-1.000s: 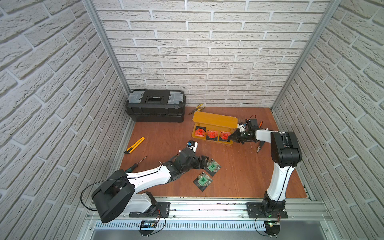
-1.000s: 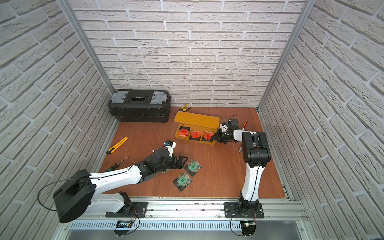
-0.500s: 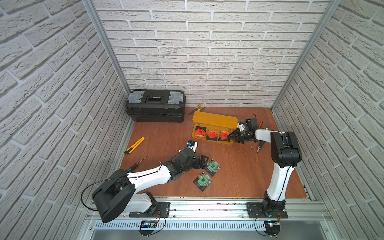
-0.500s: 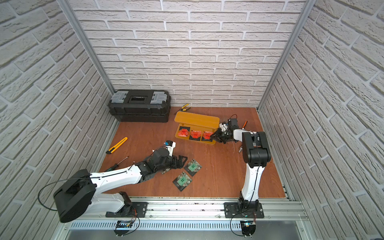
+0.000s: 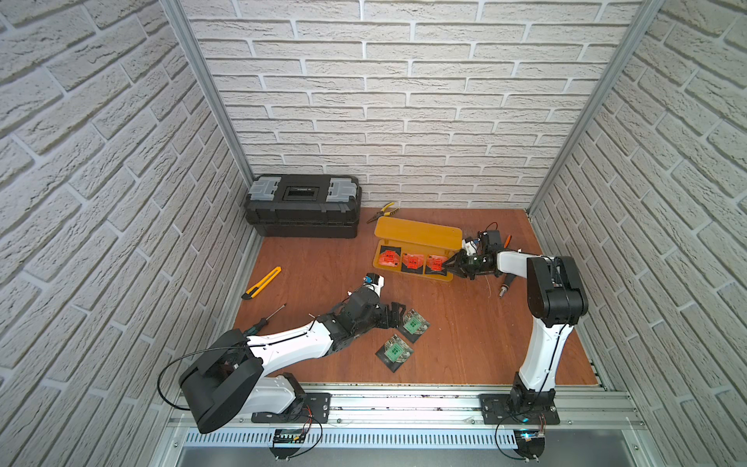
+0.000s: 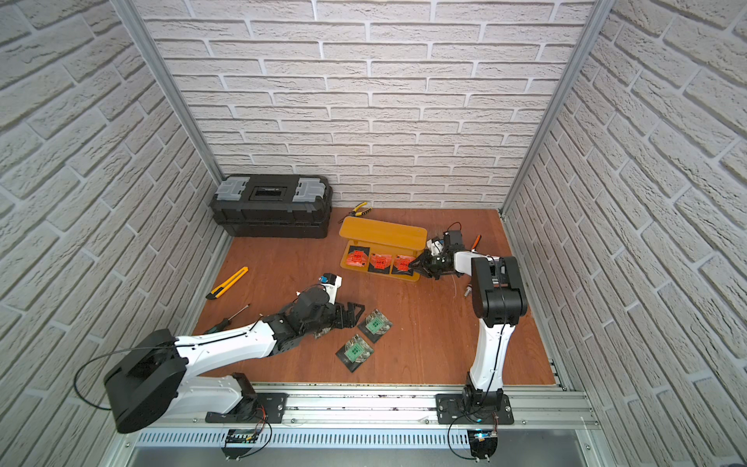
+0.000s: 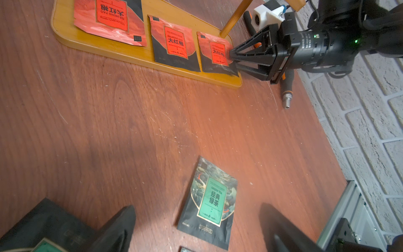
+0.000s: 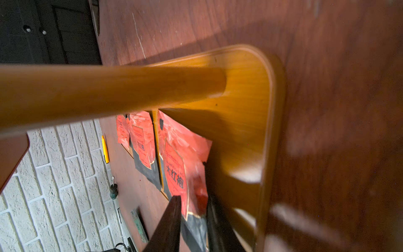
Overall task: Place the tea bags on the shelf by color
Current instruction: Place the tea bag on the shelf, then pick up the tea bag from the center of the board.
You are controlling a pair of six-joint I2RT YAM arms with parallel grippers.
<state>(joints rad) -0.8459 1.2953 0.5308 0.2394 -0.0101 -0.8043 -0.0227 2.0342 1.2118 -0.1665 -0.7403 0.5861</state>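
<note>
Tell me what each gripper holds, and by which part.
Nothing. The right gripper stands slightly open around an edge of the end red tea bag; the left gripper is open, empty.

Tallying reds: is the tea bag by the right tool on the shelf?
On: the red tea bag lies on the shelf, lower plate, beside two others.

third green bag (image 7: 42,247): only a blurred corner at the left wrist view's edge; in both top views mostly under the left arm (image 5: 291,347)
left pincer (image 7: 196,218) fingers (image 7: 118,227): blurred, cut off at the view's edge
right pincer (image 8: 193,218): tips blurred, bases cut off; grip on the red bag (image 8: 176,170) unclear
shelf (image 5: 418,234) lower tier: back part hidden under its top plate
</note>
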